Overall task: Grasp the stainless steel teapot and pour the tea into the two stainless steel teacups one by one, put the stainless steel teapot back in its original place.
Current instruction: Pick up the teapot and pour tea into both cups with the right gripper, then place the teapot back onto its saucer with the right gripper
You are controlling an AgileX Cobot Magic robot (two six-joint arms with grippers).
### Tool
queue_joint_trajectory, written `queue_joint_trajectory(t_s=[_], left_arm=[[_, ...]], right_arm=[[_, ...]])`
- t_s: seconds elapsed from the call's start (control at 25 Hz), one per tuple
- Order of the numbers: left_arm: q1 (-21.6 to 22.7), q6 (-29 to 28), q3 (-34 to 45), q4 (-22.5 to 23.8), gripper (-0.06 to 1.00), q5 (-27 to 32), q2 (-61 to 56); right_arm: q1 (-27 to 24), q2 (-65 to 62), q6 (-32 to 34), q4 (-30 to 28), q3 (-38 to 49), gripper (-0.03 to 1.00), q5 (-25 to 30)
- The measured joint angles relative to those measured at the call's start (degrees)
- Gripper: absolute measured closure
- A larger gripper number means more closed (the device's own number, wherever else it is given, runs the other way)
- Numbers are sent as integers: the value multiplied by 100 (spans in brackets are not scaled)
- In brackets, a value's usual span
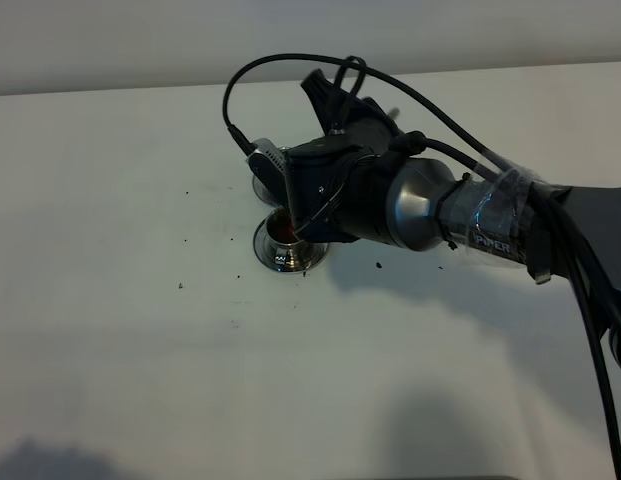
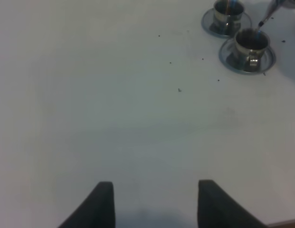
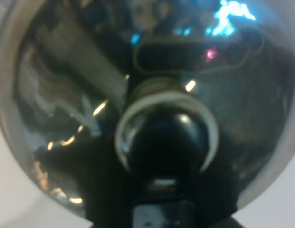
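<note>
My right gripper (image 1: 335,165) is shut on the stainless steel teapot (image 3: 66,95) and holds it tilted. Its lid and knob (image 3: 166,137) fill the right wrist view. The thin spout (image 1: 289,200) points down into the nearer steel teacup (image 1: 283,234), which holds reddish tea and stands on its saucer (image 1: 290,263). The second teacup (image 1: 262,186) stands just behind it, mostly hidden by my right gripper and its camera. Both cups also show in the left wrist view, the nearer one (image 2: 251,43) and the farther one (image 2: 228,12), with the spout tip (image 2: 262,21) above them. The pot's own saucer is hidden. My left gripper (image 2: 157,204) is open and empty over bare table.
The white table (image 1: 140,330) carries a few small dark specks (image 1: 181,286) around the cups. The right arm (image 1: 490,225) and its cables (image 1: 590,330) cross the table from the right edge. The table's far edge meets a pale wall (image 1: 110,40).
</note>
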Motion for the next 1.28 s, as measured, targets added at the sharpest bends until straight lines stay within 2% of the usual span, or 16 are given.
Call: queue_joint_trajectory(t_s=[0.2, 0.4, 0.52, 0.68, 0.84, 1.0, 1.28], left_arm=[[0, 0, 0, 0, 51, 0, 0], [0, 0, 0, 0, 51, 0, 0], [0, 0, 0, 0, 51, 0, 0], [0, 0, 0, 0, 51, 0, 0], [0, 0, 0, 0, 51, 0, 0], [0, 0, 0, 0, 51, 0, 0], [0, 0, 0, 0, 51, 0, 0]], right_arm=[[0, 0, 313, 598, -28, 79, 223], [0, 0, 641, 1387, -523, 79, 494], [0, 0, 880, 1850, -809, 79, 930], [-71, -39, 1169, 2773, -1000, 79, 1440], [-208, -174, 1525, 3766, -1020, 79, 1498], [-255, -390, 1993, 4525, -1020, 79, 1505], [-260, -904, 2545, 5358, -309, 79, 1487]])
